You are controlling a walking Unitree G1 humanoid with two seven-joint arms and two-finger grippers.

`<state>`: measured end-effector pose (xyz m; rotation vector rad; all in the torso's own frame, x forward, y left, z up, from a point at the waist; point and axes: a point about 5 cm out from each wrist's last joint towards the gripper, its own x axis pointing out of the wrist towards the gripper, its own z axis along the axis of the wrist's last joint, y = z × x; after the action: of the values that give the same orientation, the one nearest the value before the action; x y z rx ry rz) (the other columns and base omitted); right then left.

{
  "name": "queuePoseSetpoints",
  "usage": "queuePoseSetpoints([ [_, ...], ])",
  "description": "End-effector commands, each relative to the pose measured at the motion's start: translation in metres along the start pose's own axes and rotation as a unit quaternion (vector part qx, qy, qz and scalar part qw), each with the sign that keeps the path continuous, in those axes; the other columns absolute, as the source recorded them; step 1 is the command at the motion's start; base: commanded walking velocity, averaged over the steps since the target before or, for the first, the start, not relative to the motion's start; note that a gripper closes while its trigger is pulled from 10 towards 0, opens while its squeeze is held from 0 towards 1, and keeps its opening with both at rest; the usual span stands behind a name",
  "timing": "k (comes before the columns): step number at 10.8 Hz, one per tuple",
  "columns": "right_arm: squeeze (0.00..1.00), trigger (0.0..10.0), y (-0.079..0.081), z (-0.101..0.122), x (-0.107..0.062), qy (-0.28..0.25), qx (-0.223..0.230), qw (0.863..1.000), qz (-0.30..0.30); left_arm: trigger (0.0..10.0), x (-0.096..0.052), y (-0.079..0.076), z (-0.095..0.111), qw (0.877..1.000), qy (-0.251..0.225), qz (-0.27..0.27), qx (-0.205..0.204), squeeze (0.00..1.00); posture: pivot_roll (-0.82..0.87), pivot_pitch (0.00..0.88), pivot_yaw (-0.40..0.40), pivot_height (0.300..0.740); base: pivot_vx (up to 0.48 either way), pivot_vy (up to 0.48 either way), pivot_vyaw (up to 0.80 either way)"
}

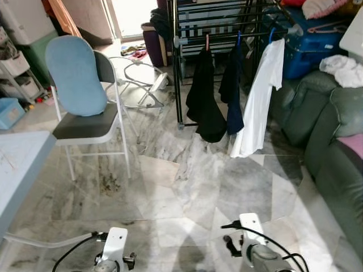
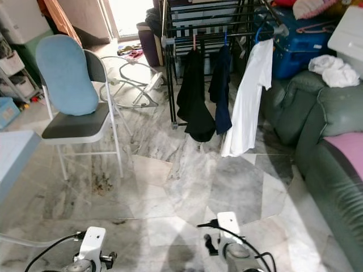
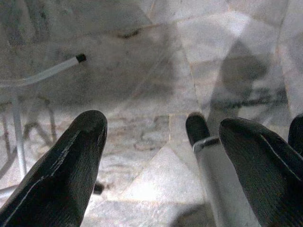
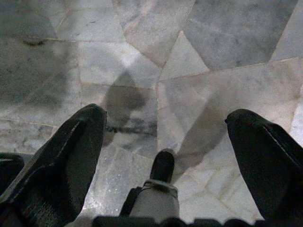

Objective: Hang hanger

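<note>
Both claws, left claw [image 3: 161, 156] and right claw [image 4: 165, 151], hang low with fingers apart and empty; hangers [image 1: 239, 41] on the drying rack [image 1: 215, 34] rail, upper centre, rail axis left-right, well apart, right arm slightly nearer.

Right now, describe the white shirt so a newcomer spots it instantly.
Find the black drying rack at the far side of the marble floor, beside the green sofa. Three garments hang from its front rail. The white shirt hangs nearest the sofa on a blue hanger, the only pale garment and the longest.
</note>
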<state>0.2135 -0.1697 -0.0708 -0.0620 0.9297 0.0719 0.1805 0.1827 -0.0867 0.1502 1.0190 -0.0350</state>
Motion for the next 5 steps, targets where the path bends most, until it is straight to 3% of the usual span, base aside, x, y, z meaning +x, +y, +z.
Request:
queuePoseSetpoints([
  [1,0.00,10.0,0.0037,-0.0068,-0.0004,0.014,0.002,1.000,0.008,10.0,-0.0007,0.0033,-0.0069,1.000,0.018,0.005,0.005,0.00,-0.12,0.000,0.130,0.740,0.000,0.000,0.00],
  [5,0.00,10.0,0.0043,-0.0103,-0.0006,0.024,0.002,1.000,0.003,10.0,-0.0015,0.0101,-0.0098,1.000,0.028,0.008,0.003,0.00,-0.14,0.000,0.166,0.740,0.000,0.000,0.00],
])
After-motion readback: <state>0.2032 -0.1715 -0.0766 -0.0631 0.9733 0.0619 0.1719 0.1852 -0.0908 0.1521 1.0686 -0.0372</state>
